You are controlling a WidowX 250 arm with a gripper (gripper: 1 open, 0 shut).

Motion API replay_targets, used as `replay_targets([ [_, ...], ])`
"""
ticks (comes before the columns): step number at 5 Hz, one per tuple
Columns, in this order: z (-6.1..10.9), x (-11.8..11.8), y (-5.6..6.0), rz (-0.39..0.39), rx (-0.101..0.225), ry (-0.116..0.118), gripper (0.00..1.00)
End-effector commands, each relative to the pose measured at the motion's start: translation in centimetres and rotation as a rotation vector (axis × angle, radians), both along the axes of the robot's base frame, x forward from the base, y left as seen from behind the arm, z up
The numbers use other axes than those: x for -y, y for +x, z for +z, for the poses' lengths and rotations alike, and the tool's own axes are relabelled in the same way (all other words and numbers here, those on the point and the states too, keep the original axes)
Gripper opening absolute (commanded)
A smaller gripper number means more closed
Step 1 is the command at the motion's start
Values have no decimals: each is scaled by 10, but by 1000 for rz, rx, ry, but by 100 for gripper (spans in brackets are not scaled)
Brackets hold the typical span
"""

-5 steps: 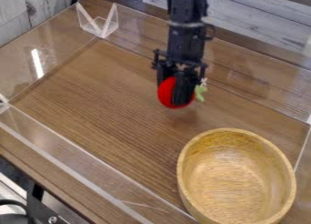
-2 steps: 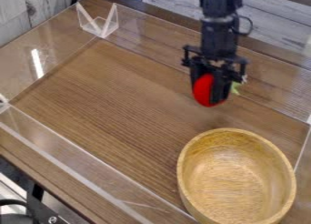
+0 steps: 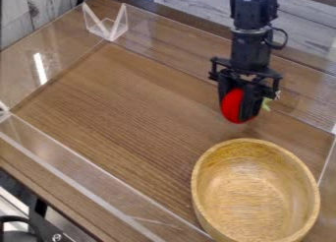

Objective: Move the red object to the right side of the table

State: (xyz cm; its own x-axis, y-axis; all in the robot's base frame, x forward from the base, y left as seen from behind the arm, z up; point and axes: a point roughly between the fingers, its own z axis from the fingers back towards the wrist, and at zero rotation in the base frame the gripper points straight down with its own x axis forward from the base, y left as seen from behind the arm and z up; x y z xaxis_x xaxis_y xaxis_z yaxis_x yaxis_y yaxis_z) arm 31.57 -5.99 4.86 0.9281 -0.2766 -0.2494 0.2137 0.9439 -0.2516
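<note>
Toward the right side of the frame, above its middle, the dark hand (image 3: 246, 89) reaches down from the top edge with its fingers closed on the red toy strawberry (image 3: 241, 106). Most of the glossy red body shows below the fingertips, and a bit of green leafy top (image 3: 268, 104) sticks out to the right. Whether the strawberry touches the brown wood-grain desk (image 3: 125, 113) beneath it, I cannot tell. Below them, filling the lower right, sits a round light wooden bowl (image 3: 254, 195), apart from the strawberry. Clear acrylic walls (image 3: 55, 51) edge the desk, and a small clear angular piece (image 3: 108, 25) stands at the upper left. Dark cables (image 3: 19, 222) lie in the lower left corner.
</note>
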Motion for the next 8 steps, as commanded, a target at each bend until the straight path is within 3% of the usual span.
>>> replay_targets([
  [1, 9, 3, 16, -18, 57, -9, 0],
  [2, 3, 4, 19, -23, 55, -11, 0],
  [3, 2, -1, 23, -77, 53, -17, 100],
  [4, 1, -5, 26, -119, 53, -20, 100],
  [6, 14, 5, 29, -65, 73, -9, 100],
  [8, 0, 11, 25, 86, 86, 7, 100],
])
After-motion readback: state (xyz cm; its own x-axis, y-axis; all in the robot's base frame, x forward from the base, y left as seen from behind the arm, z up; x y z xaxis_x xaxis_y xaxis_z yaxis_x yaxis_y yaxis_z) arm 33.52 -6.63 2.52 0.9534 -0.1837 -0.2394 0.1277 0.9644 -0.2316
